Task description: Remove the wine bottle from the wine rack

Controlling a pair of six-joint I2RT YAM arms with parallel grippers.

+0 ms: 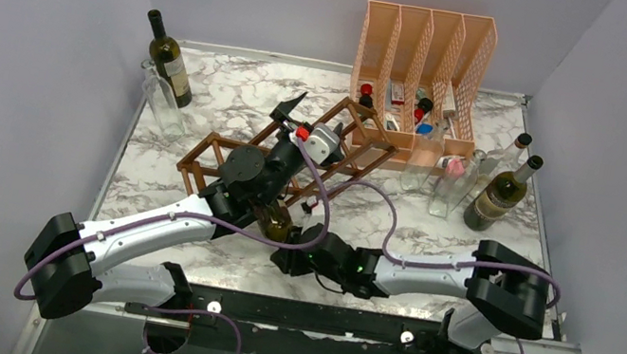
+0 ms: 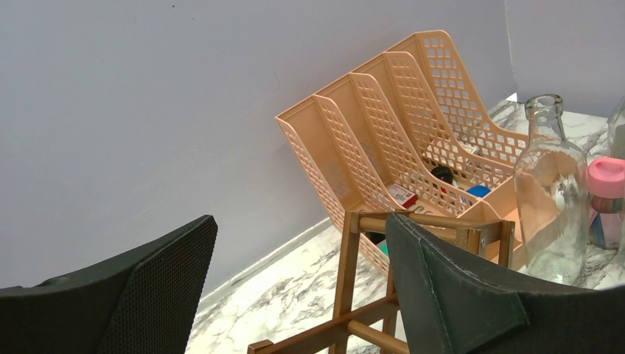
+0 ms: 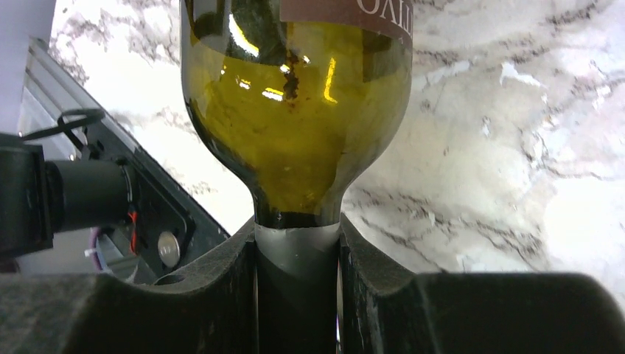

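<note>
The wine rack, a brown lattice of thin sticks, lies slantwise across the middle of the marble table. Its end frame also shows in the left wrist view. My left gripper hovers over the rack's far side, open and empty, with its fingers wide apart. My right gripper is shut on the neck of an olive-green wine bottle just in front of the rack. The bottle's shoulder fills the right wrist view, above the closed gripper. The left arm hides the bottle's body and base.
A peach mesh file organiser holding small items stands at the back. A dark wine bottle and a clear bottle stand back left. A green bottle and clear bottles stand at the right.
</note>
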